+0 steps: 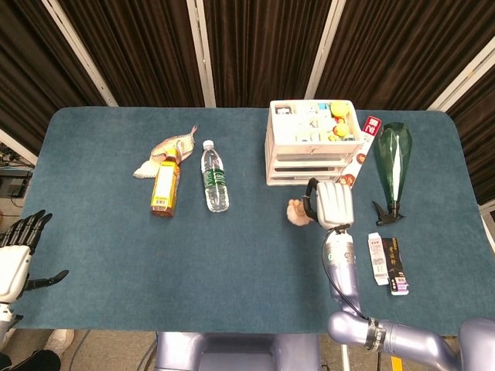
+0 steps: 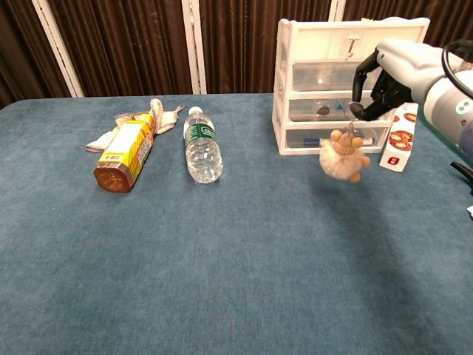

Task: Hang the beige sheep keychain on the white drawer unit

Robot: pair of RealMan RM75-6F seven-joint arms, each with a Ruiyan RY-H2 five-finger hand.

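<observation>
The beige sheep keychain point(image 2: 344, 156) is held by its ring in the curled fingers of the right robot hand point(image 2: 389, 74), and the plush body is seen hanging free below the hand, clear of the bench point(image 2: 222, 259). In the head view the right robot hand point(image 1: 332, 203) is placed just in front of the white drawer unit point(image 1: 309, 143), with the keychain point(image 1: 298, 212) showing at its left edge. In the chest view the white drawer unit point(image 2: 347, 81) stands directly behind the hand, and a small hook point(image 2: 352, 46) is seen on its top drawer front, above and to the left of the hand; the keychain is not on it.

Just beside the right robot hand, on its right, a red and white box point(image 2: 399, 137) is leaned against the drawer unit, and a green spray bottle point(image 1: 393, 166) is laid further to the right. Two small packets point(image 1: 387, 263) are seen near the forearm.

Well to the left of the hand, a clear water bottle point(image 2: 202, 145), an amber bottle with a yellow label point(image 2: 123, 155) and a crumpled cloth point(image 2: 140, 118) are laid on the bench.

The left robot hand point(image 1: 15, 259) is kept off the bench's left edge, its fingers spread and holding nothing.
</observation>
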